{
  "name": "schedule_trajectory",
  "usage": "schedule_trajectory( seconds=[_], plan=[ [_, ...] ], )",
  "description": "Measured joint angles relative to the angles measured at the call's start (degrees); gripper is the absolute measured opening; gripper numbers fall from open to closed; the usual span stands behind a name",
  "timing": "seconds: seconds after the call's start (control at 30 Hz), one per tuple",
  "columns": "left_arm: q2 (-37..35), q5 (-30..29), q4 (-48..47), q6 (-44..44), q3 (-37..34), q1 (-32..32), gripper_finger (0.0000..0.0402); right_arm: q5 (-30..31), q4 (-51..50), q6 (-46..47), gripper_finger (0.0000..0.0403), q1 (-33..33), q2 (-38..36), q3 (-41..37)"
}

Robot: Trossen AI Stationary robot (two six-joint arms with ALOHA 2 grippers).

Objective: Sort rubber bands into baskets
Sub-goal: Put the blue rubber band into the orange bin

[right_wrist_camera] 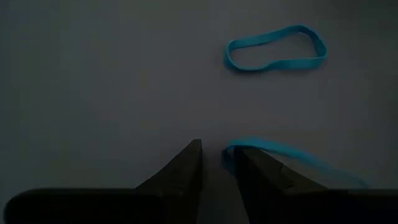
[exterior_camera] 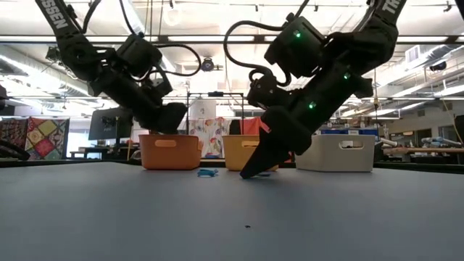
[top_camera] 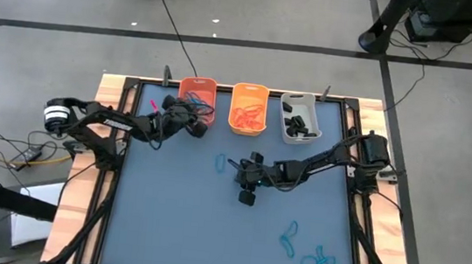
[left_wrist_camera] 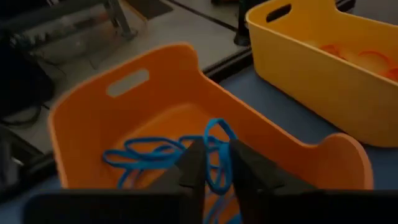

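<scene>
High view: three baskets in a row at the mat's far edge, orange basket [top_camera: 198,85] with blue bands, yellow basket [top_camera: 248,108] with orange bands, grey basket [top_camera: 300,118] with black blocks; left gripper [top_camera: 195,117] over the orange basket, right gripper [top_camera: 238,167] on the mat beside a loose blue band [top_camera: 221,161], more blue bands [top_camera: 309,254] well apart from it. Low view: partial white lettering on both arms, "SSEN" and "TR". Wrist views: left jaws slightly parted, a blue loop [left_wrist_camera: 219,149] between the tips, grip uncertain; right jaws slightly parted, holding nothing, one band [right_wrist_camera: 275,48] ahead, another [right_wrist_camera: 286,154] touching a fingertip.
</scene>
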Motion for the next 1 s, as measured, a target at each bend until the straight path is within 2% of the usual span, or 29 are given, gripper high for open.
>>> schedule_trajectory(
  seconds=[0.23, 0.33, 0.53, 0.63, 0.73, 0.87, 0.93, 1.0],
  plan=[
    [-0.47, 1.58, -0.2, -3.44, 0.0, 1.45, 0.0189, -0.48, -0.22, -0.8, 0.0104, -0.57, -0.17, 0.0],
    [-2.25, 1.79, 0.16, -2.12, 0.26, 1.25, 0.0221, -0.54, -0.6, -0.53, 0.0091, -0.7, -0.2, 0.0],
    [-8.65, 5.87, 0.17, -0.92, 0.26, -0.87, 0.0238, -3.06, -1.59, 1.69, 0.0016, -1.07, -0.3, 0.09],
    [-11.02, 8.43, 0.82, 1.1, 0.26, -2.37, 0.0237, -3.14, -1.7, 2.4, 0.0011, -1.18, -0.33, 0.09],
    [-11.33, 16.35, 3.21, 5.13, 0.24, -3.93, 0.0236, -3.26, -1.53, 2.41, 0.0008, -1.18, -0.48, 0.09],
    [-10.56, 37.59, 7.78, 16.06, 0.18, -6.09, 0.0236, -6.71, -2.39, 1.78, 0.0006, -0.97, -2.12, -0.11],
    [-10.48, 46.24, 8.74, 19.43, -0.02, -7.5, 0.0236, -9.21, -1.62, 1.78, 0.0005, -0.64, -3.66, -0.09],
    [-10.41, 49.9, 9.22, 21.57, 0.02, -9.2, 0.0236, -11.26, -0.61, 1.76, 0.0005, 0.05, -5.24, -0.09]
  ],
)
